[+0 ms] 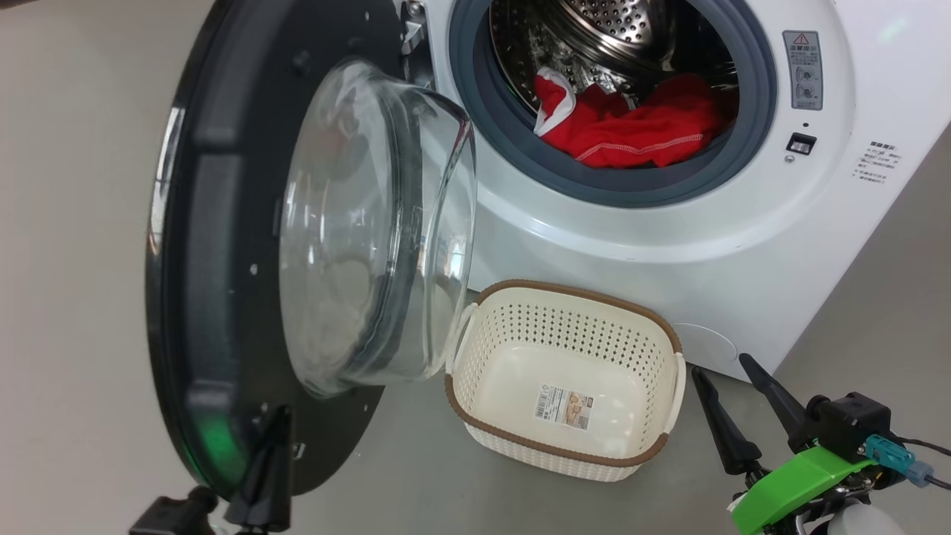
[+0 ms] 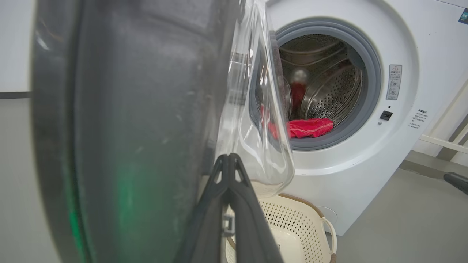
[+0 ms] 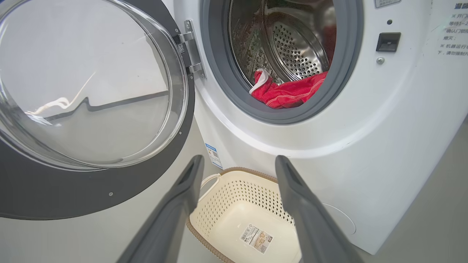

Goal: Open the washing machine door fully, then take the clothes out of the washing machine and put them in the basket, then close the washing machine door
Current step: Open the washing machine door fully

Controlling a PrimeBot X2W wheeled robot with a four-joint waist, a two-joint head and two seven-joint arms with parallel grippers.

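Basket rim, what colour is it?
Brown with a woven look; the basket rim shows best in the head view.

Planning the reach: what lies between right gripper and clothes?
Right wrist view: past the right gripper, the basket, then the washing machine's front and grey gasket, then the clothes.

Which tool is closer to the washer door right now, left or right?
Left. The left tool, shut, sits right at the lower edge of the washing machine door; contact can't be confirmed. The right tool, open, is well clear, on the far side of the basket.
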